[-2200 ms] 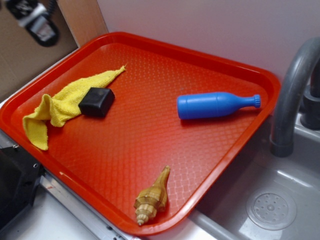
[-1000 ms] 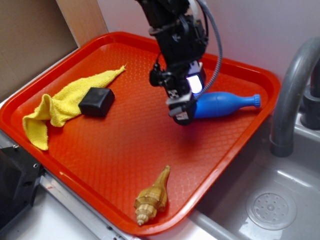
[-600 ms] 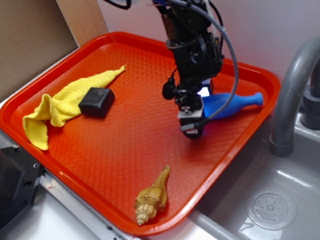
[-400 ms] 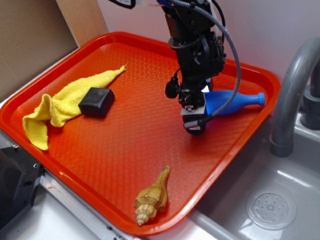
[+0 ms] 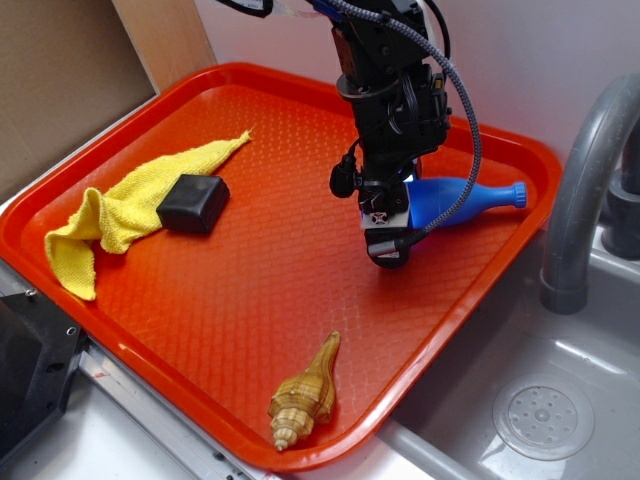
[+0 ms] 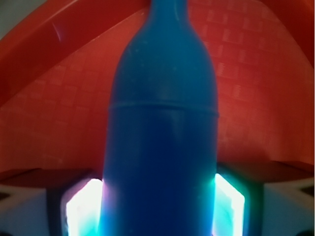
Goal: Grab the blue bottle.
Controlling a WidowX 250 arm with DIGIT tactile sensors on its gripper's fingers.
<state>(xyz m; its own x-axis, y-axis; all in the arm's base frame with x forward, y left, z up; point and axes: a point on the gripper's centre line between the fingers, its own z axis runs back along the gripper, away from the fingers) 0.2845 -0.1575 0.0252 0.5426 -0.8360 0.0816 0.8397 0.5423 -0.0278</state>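
Note:
The blue bottle [image 5: 470,198] lies on its side at the right of the red tray [image 5: 250,300], with its cap pointing right towards the tray rim. My gripper [image 5: 398,218] is down over the bottle's wide end, and the near finger reaches the tray floor. In the wrist view the bottle [image 6: 162,123] fills the gap between the fingers, neck pointing away. The lit pads [image 6: 81,209] press against both of its sides, so the gripper [image 6: 158,211] is shut on it.
A yellow cloth [image 5: 120,210] with a black block [image 5: 192,203] on it lies at the tray's left. A tan seashell [image 5: 305,395] lies at the front edge. A grey faucet [image 5: 580,200] and a sink drain [image 5: 540,420] stand to the right of the tray.
The arm came in from the upper left and lowered over the bottle's wide end. The fingers closed on the bottle, which shifted slightly so that its cap sits a little higher.

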